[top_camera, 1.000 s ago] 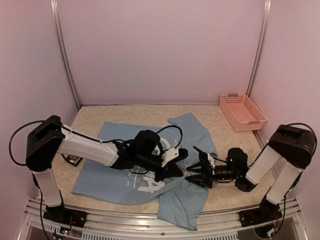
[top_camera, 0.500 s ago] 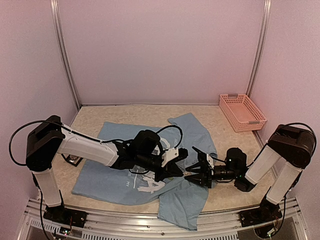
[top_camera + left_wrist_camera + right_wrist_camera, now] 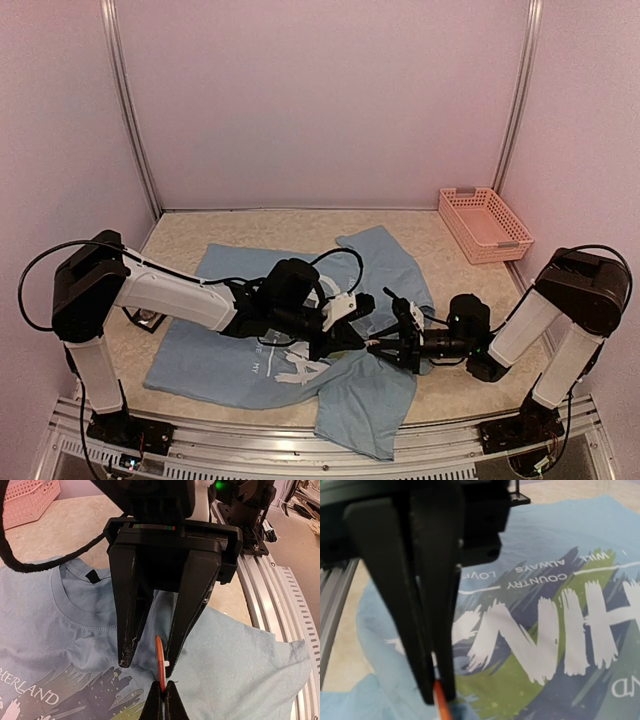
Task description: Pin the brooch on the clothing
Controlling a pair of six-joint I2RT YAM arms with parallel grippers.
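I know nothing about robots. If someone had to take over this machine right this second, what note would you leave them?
Left gripper: shut on the brooch, a thin orange piece seen edge-on, held over the T-shirt.
Right gripper: open, facing the left one tip to tip, its fingers either side of the brooch; I cannot tell if they touch it.
T-shirt: lying on the table, print side up, somewhat rumpled.
Done: the brooch is in hand over the shirt.
Left: pin it to the fabric; nothing shows it fastened yet.
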